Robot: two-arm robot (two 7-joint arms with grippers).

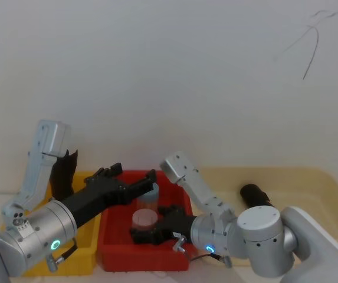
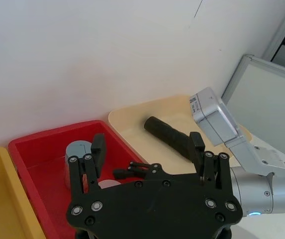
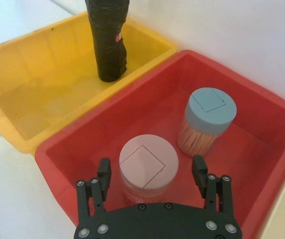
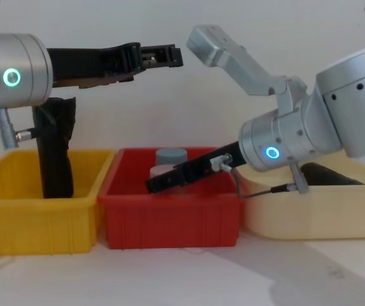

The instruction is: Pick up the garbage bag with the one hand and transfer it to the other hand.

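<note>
Noted the right tool (image 3: 151, 169) nearest, low inside the red plastic bin (image 3: 82, 134), fingers apart on either side of a pink-lidded round jar (image 3: 147, 167) without touching it. Judged that pose a poor match for the job, since nothing in that bin belongs to it. Found a second jar with a blue-grey lid (image 3: 212, 107) just behind. Saw the left tool (image 2: 147, 149) held high over the same bin, fingers wide apart and empty, aimed across towards the cream tray (image 2: 132, 117).

Located the smooth black cylinder lying on its side in that tray, untouched, well apart from both tools. Spotted a ragged-topped black garbage-bag roll (image 3: 107, 40) upright in the yellow bin (image 3: 33, 64) on the white counter.

Could not see most of the smooth cylinder from the chest, tray wall and right arm in front. Could make out only part of the pink-lidded jar's body beneath its lid.
</note>
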